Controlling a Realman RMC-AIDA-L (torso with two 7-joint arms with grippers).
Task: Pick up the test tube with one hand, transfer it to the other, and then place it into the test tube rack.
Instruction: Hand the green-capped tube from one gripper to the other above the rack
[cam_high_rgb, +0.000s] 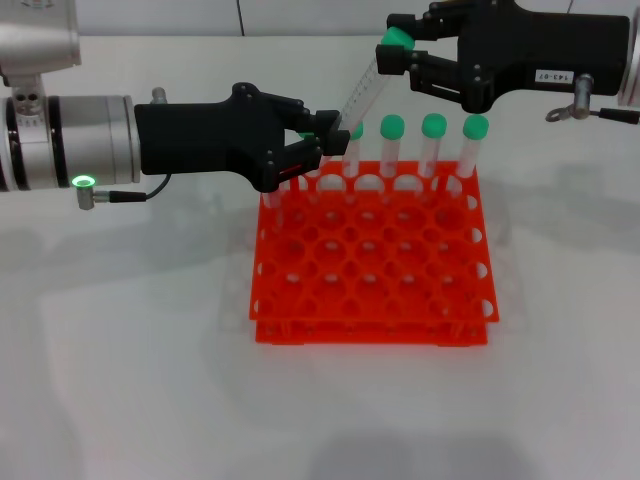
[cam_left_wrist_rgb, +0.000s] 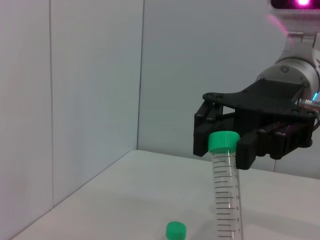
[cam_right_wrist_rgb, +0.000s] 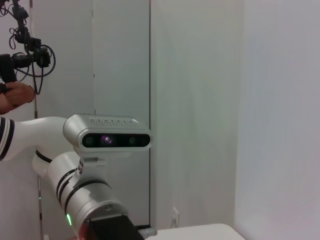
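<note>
Tube (cam_high_rgb: 362, 92) held aloft above the far part of the table (cam_high_rgb: 120, 340), tilted, cap end toward the far right, tapered end down toward the left. Gripped at both ends: left gripper (cam_high_rgb: 322, 147) closed on the lower shaft, right gripper (cam_high_rgb: 397, 52) closed at the green cap. Confirmed in the left wrist view: right gripper (cam_left_wrist_rgb: 222, 150) fingers (cam_left_wrist_rgb: 250, 152) on either side of the cap, tube (cam_left_wrist_rgb: 225, 200) showing printed graduation marks; numerals beside the marks too small to read.

Rack (cam_high_rgb: 375, 260) at mid-table, orange-red, two tiers, directly beneath the held tube. Far row occupied by green-capped tubes: three standing clear at (cam_high_rgb: 392, 150), (cam_high_rgb: 433, 148) and (cam_high_rgb: 473, 152), others partly hidden behind the left gripper. Near rows of holes open. Left gripper body overhanging the far-left corner of the rack, obstructing sight of that corner.

White label (cam_high_rgb: 552, 75) on the right gripper body, print upside down, not reliably legible. Green light (cam_high_rgb: 83, 182) on the left wrist.

Right wrist view: left wrist camera (cam_right_wrist_rgb: 107, 137) and left arm (cam_right_wrist_rgb: 85, 200) only; a person's hand (cam_right_wrist_rgb: 15, 95) at the room's edge.
</note>
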